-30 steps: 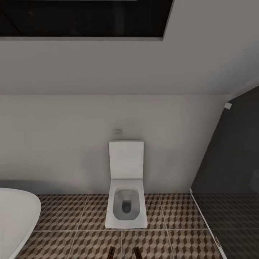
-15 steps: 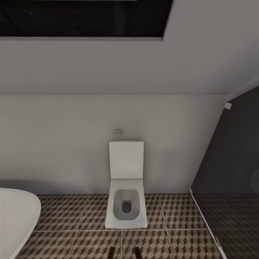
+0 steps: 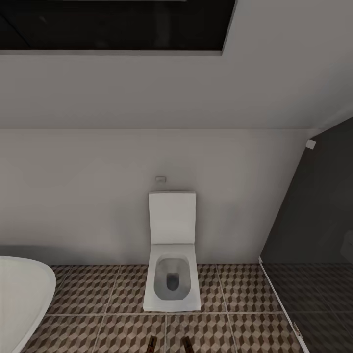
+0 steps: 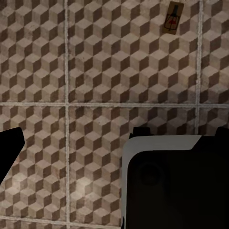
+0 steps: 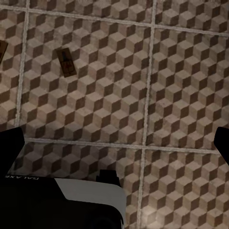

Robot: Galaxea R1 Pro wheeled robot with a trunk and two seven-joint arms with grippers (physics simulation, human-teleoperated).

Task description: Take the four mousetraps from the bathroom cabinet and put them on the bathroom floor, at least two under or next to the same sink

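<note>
Mousetraps [image 5: 66, 62] lie flat on bathroom floor [image 5: 181, 86].

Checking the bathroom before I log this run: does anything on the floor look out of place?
Yes: mousetraps lie loose on the cube-patterned floor. Two sit in front of the toilet at the head view's lower edge, each angled differently. No spill or damage shows.

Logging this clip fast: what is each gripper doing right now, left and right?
Left gripper: open, holding nothing, above the bathroom floor.
Right gripper: open, holding nothing, above the same tiles.
</note>
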